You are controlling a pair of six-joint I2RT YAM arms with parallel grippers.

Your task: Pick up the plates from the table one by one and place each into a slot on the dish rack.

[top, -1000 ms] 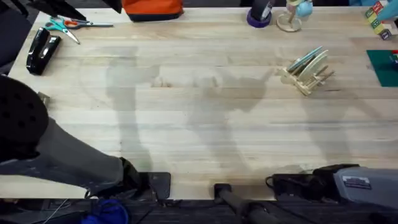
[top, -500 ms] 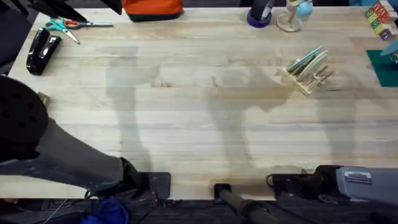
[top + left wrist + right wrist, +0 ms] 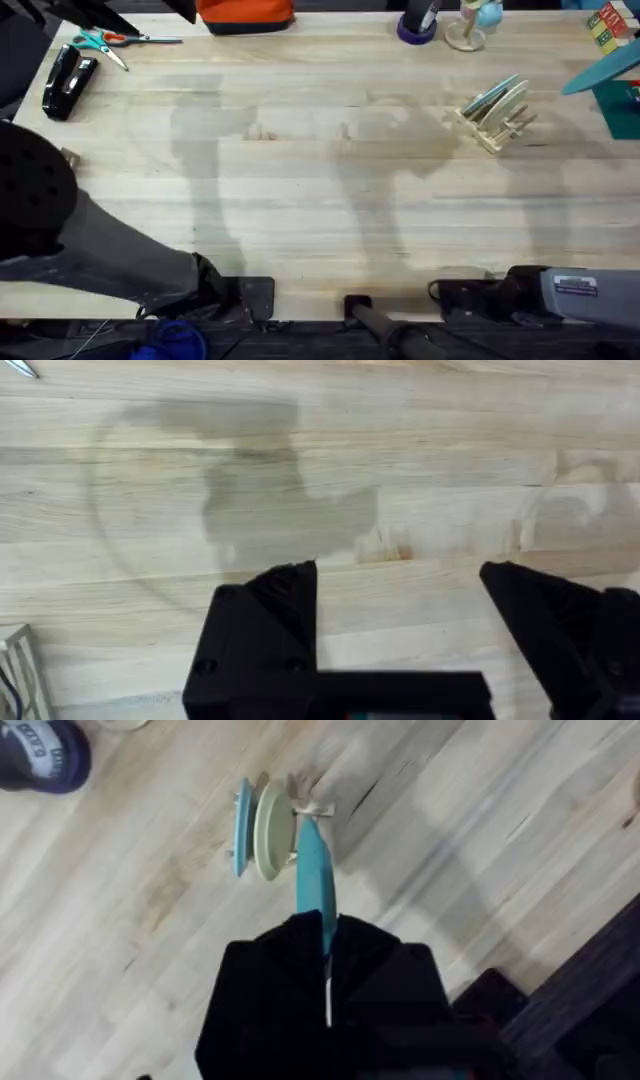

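Since a moment ago, a thin turquoise round plate point(image 3: 603, 74) has slid in edge-on at the far right, pinched in the right gripper point(image 3: 327, 955). It hangs above the small pale wooden dish rack point(image 3: 492, 113), where two plates point(image 3: 256, 828) stand slotted. Left gripper point(image 3: 400, 595) gapes wide over the bare light plank table point(image 3: 300, 190).

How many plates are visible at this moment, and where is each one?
3. A blue plate and a cream plate stand in the dish rack. A turquoise plate is gripped edge-on by the right gripper above the table. The rack may hide others.
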